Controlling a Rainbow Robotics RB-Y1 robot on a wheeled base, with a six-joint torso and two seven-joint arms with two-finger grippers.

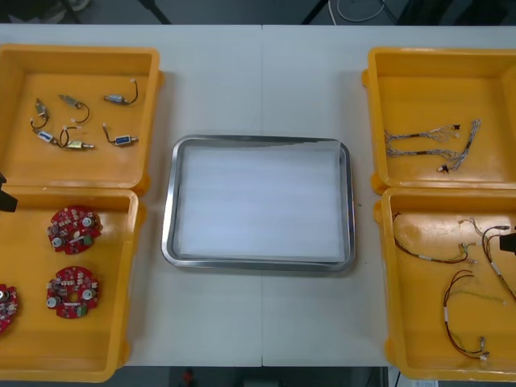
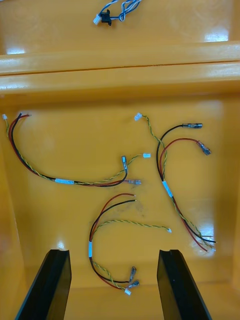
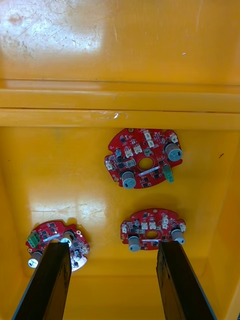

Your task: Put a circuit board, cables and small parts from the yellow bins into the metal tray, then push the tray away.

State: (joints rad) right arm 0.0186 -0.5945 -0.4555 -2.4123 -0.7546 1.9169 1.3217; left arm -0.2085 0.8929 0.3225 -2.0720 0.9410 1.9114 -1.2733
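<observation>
A: Step?
B: First pick, not yet begun. Left gripper (image 3: 112, 250), fingers spread, is held over circuit boards (image 3: 132, 155) in near left bin (image 1: 113, 330); descent is needed. Metal tray (image 1: 258, 201) is bare.
A: Right?
B: Right gripper (image 2: 114, 252), spread, is held over red and yellow cables (image 2: 90, 247); neighbours may be snagged.

I take this for an electronics assembly workshop or lab bench, not a home. The plain light counter (image 1: 262, 322) is laid out like a kitting station: four yellow bins (image 1: 81, 51), two at each side, each holding one kind of stock. I see round red circuit boards (image 1: 74, 228) in one, small metal parts (image 1: 119, 98) in another, twisted blue and white cables (image 1: 427, 143) in a third, and red, black and yellow cables (image 2: 65, 181) in the fourth. A metal tray (image 1: 258, 139), white inside, sits between them. Beyond the counter's far edge lies a dark floor (image 1: 242, 11).
</observation>
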